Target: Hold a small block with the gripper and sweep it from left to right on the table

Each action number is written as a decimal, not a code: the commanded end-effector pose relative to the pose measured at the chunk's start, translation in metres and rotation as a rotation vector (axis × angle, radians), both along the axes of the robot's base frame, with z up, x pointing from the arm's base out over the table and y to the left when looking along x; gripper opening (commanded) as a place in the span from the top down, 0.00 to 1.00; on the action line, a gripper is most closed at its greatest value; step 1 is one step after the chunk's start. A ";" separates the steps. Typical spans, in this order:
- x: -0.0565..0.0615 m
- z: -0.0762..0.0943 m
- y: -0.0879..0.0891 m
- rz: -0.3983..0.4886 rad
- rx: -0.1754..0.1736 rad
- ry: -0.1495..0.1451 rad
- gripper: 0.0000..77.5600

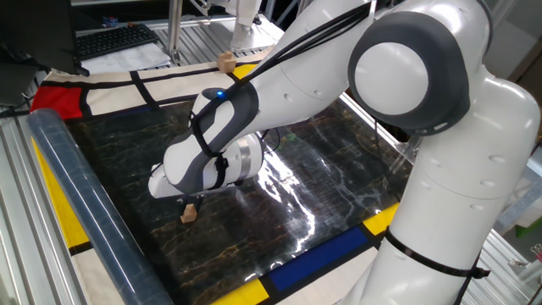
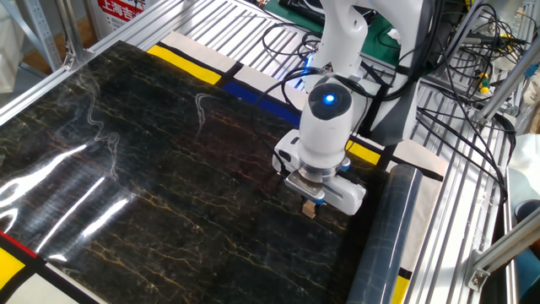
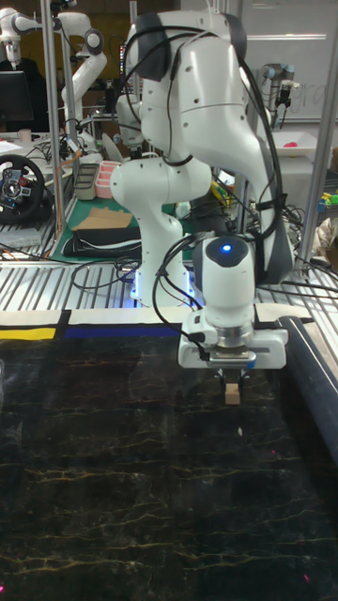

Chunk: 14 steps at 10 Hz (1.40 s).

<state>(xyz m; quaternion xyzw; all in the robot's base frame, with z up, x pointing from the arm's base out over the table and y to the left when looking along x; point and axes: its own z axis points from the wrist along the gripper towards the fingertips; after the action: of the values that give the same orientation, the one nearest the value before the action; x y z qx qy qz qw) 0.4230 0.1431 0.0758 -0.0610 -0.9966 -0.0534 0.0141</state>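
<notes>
Claw pinching the small block by its top, block low on the bench, right beside the clear roll. Grip looks shallow, so drag vs. the glossy sheet could twist it out mid-sweep.

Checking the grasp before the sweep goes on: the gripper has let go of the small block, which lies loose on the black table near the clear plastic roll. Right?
Not quite. The block is not loose: the tall fixed view shows the gripper with its jaws shut on it, low over the table. The rest holds: it is near the clear plastic roll.
</notes>
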 end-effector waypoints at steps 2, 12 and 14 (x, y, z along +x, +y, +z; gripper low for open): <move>0.018 0.009 0.003 0.014 -0.041 0.001 0.98; 0.030 0.015 0.004 0.114 -0.109 -0.013 0.98; 0.031 0.015 0.004 0.113 -0.106 -0.013 0.98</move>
<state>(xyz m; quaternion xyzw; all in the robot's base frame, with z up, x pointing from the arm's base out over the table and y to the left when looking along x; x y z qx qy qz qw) 0.4509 0.1467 0.0892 -0.0050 -0.9999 0.0028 0.0093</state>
